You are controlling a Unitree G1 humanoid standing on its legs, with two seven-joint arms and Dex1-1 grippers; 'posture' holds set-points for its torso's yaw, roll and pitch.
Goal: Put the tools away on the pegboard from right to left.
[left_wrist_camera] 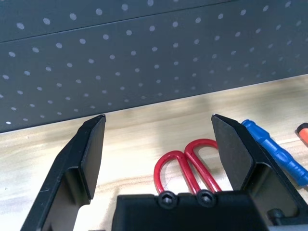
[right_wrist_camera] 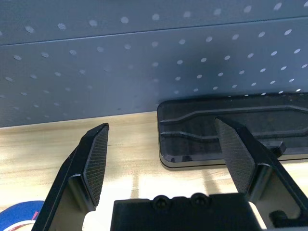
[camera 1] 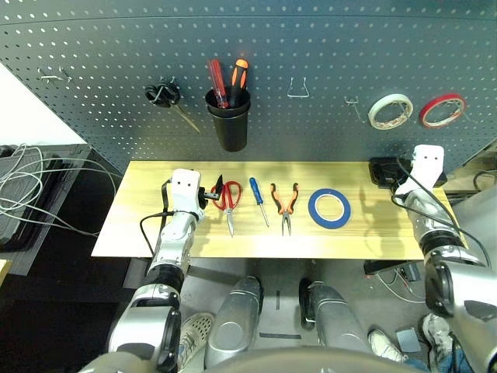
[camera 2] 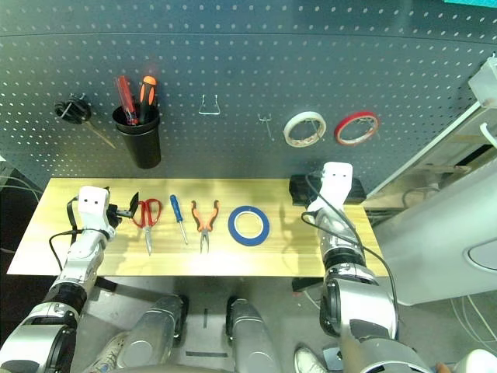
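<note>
Pale wood worktop [camera 1: 357,242] fronts the pegboard [camera 1: 326,93]; blue tape ring [camera 1: 329,208], pliers [camera 1: 285,208], screwdriver [camera 1: 258,200] and red scissors [camera 1: 227,203] line its middle, probably for right-to-left pickup. Long tools run front to back, tips toward the front edge. Left gripper [left_wrist_camera: 159,159] and right gripper [right_wrist_camera: 161,159] gape wide, empty.

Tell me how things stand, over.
Left gripper open, empty. Right gripper open, empty. Four tools on table. Black case near right gripper.
</note>
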